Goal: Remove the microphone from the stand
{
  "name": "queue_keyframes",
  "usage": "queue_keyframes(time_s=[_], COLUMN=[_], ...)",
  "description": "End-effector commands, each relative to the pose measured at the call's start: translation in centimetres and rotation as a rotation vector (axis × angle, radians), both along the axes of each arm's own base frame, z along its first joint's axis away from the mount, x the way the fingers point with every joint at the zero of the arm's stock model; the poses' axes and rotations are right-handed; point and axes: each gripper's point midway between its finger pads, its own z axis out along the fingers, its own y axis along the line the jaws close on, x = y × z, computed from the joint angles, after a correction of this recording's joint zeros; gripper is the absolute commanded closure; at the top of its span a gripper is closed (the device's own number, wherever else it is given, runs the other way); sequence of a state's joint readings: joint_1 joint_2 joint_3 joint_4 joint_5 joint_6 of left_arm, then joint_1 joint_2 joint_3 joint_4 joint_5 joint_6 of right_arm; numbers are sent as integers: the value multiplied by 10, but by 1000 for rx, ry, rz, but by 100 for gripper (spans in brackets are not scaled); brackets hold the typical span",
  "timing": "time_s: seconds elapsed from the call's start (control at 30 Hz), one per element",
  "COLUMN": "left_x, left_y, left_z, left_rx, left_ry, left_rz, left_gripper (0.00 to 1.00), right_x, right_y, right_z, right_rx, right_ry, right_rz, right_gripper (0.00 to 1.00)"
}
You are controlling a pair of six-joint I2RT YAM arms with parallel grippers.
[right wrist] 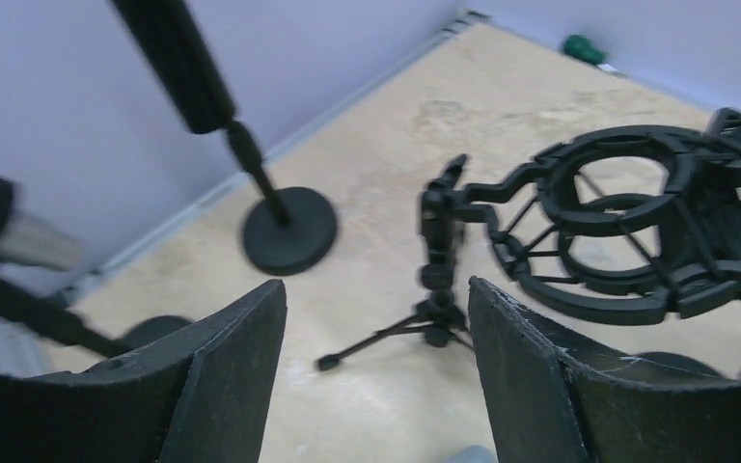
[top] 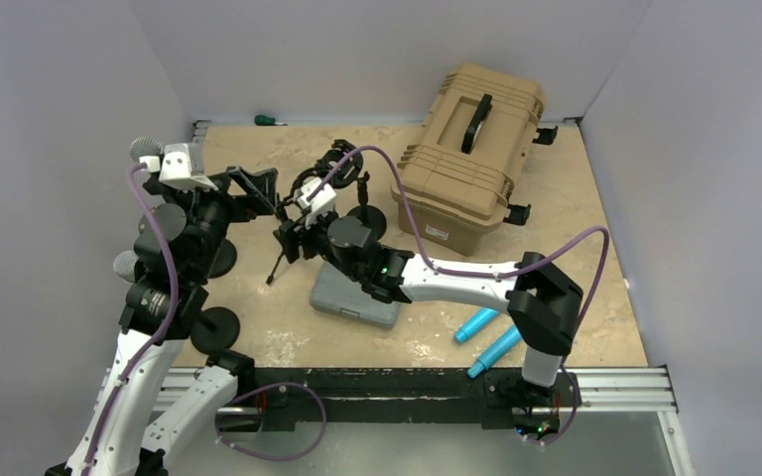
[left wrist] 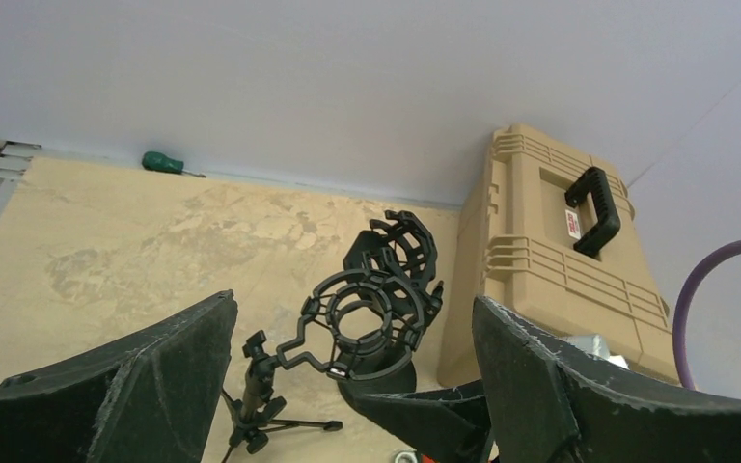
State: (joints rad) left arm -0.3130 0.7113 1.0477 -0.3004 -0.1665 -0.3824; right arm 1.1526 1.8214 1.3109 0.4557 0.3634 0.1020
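Silver-meshed microphone (top: pixel 146 149) sits on its round-based stand (right wrist: pixel 288 230), upper left of the top view. Left gripper (left wrist: pixel 352 318) jaws spread, empty. Right gripper (right wrist: pixel 374 289) jaws spread, empty, facing black shock mount (right wrist: pixel 627 227).

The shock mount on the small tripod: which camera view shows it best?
The right wrist view: the shock mount is close and large, with its tripod below. The left wrist view shows it smaller. In the top external view the right arm partly hides it.
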Motion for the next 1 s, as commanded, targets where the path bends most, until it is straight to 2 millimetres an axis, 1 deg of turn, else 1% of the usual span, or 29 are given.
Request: queue_keyframes(time_s=[0.0, 0.1, 0.17, 0.27, 0.37, 0.43, 0.5, 0.53, 0.57, 0.6, 0.63, 0.7, 0.8, 0.9, 0.97], left_x=[-3, -4, -3, -3, -6, -13, -21, -25, -31, -40, -47, -63, -77, -77, -70], left_y=[-14, -18, -15, -4, 10, 19, 27, 34, 45, 59, 73, 95, 123, 139, 145], left_z=[23, 25, 25, 26, 30, 41, 43, 42, 40, 31, 30, 34, 41, 44, 42], left_rx=[-5, 2, 13, 43, 62, 66, 86, 96, 102, 119, 125, 136, 177, 251, 298], left_ry=[-58, -54, -56, -59, -42, -17, 44, 84, 134, 203, 233, 250, 227, 231, 256], left_rz=[-87, -112, -93, -34, 43, 82, 106, 136, 190, 258, 327, 431, 569, 666, 711], left_gripper=[10, 10, 10, 10, 10, 9, 7, 6, 5, 4, 2, 0, 0, 0, 0], right_x=[-39, -58, -68, -79, -87, -91, -93, -94, -95, -95, -96, -98, -99, -102, -104], right_y=[8, 10, 7, 0, -11, -22, -35, -40, -45, -50, -53, -59, -65, -75, -84], right_z=[-4, -1, 5, 10, 13, 14, 16, 19, 21, 24, 26, 35, 42, 49, 53], right_rx=[126, 179, 213, 237, 238, 234, 243, 255, 265, 276, 281, 295, 300, 315, 328], right_ry=[211, 291, 326, 366, 384, 388, 385, 382, 377, 371, 367, 349, 333, 318, 307], right_rz=[153, 227, 261, 287, 296, 285, 268, 262, 258, 252, 252, 255, 254, 250, 243], right_gripper=[33, 33, 33, 33, 33, 33, 33, 33, 33, 33, 33, 33, 33, 33, 33])
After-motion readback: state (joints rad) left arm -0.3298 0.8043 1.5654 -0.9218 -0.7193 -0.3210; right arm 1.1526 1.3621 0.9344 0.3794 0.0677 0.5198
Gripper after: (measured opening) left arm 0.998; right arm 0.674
